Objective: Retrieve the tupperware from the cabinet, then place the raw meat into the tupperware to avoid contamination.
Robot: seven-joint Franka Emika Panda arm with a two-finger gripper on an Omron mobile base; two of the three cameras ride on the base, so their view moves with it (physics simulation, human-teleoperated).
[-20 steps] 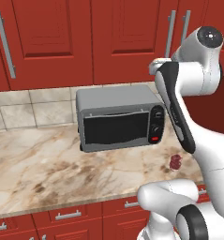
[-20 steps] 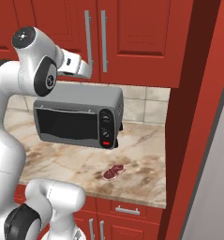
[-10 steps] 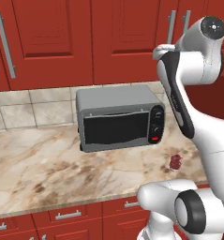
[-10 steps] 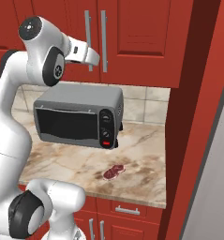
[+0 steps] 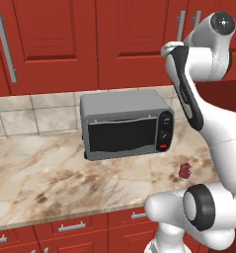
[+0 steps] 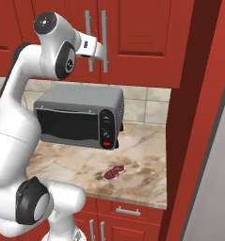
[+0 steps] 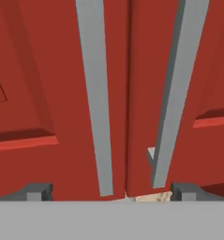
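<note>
The red wall cabinet (image 6: 132, 42) has both doors shut, so the tupperware is hidden. My gripper (image 6: 103, 51) is raised in front of the two long silver handles (image 6: 104, 40) where the doors meet. In the hand view the gripper (image 7: 111, 192) is open. Its fingertips (image 7: 38, 191) stand wide apart at the bottom, with the left handle (image 7: 95, 93) and the right handle (image 7: 172, 93) between them and a little beyond. Nothing is held. The raw meat (image 6: 115, 172) (image 5: 184, 170), a small dark red lump, lies on the marble counter in front of the toaster oven's right end.
A grey toaster oven (image 5: 127, 123) (image 6: 78, 117) stands on the counter (image 5: 45, 173) below the cabinet, under my raised arm. A tall red panel (image 6: 198, 117) closes the counter's right end. Low red drawers (image 5: 70, 230) run under the counter's front edge.
The arm has lifted the hand up and forward, from above the toaster oven to close in front of the two cabinet handles. The meat and the oven have not moved.
</note>
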